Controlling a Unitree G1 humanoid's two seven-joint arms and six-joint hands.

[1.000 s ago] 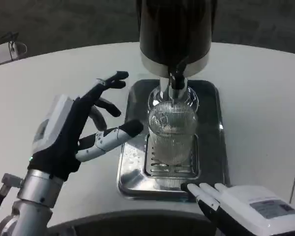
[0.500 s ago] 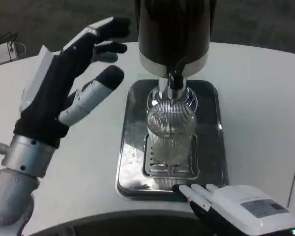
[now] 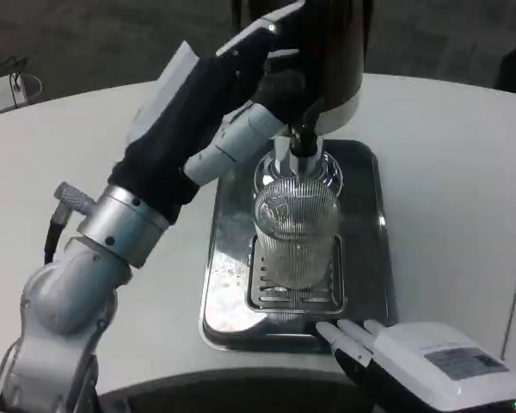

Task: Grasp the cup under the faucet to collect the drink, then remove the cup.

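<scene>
Hovering above tray's (image 3: pixel 365 284) near edge, right hand (image 3: pixel 417 357), fingers straight, close together, holding nothing. Cup (image 3: pixel 297 237), ribbed glass, upright on grate in tray, directly under faucet (image 3: pixel 303 138). Left hand (image 3: pixel 219 103) raised beside dispenser (image 3: pixel 327 52), fingers reaching onto its body above faucet; grip cannot tell.

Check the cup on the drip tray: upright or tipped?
Upright: the cup stands on the tray's grate, directly under the faucet.

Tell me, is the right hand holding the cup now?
No, the right hand hovers above the near edge of the tray, apart from the cup under the faucet.
</scene>
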